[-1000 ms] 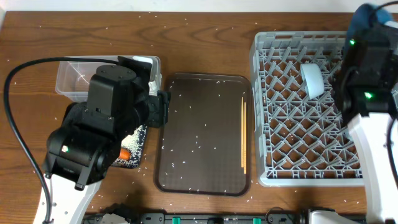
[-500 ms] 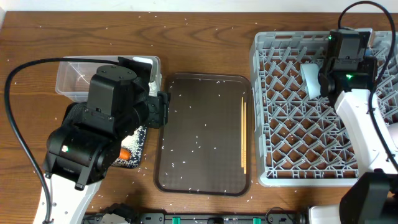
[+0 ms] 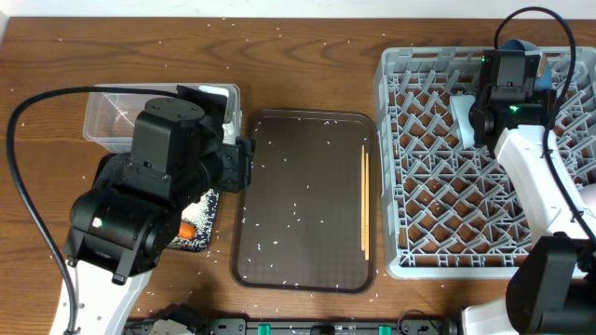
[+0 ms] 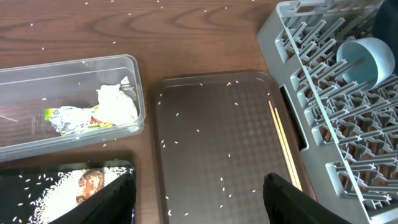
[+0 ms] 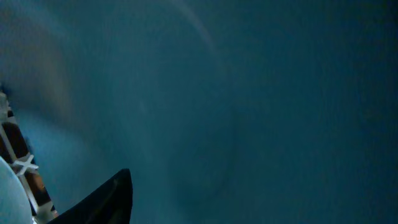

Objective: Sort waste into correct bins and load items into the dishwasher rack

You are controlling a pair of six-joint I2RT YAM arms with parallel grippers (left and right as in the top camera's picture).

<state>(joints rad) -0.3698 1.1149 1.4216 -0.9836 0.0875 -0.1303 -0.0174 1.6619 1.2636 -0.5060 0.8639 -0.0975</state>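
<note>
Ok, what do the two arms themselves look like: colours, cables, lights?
Both match: bulky black joint housings on white links. The left arm trails a thick black cable and shows a small green light. The right arm has green lights and a thin black cable loop on top. The fingers are black.

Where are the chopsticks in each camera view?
Overhead: the chopsticks lie along the right edge of the brown tray, beside the rack.
Left wrist: the chopsticks sit right of centre, on the same tray's right edge.
Right wrist: not in it; blue fills the picture.
Shared landmark: the brown tray.
</note>
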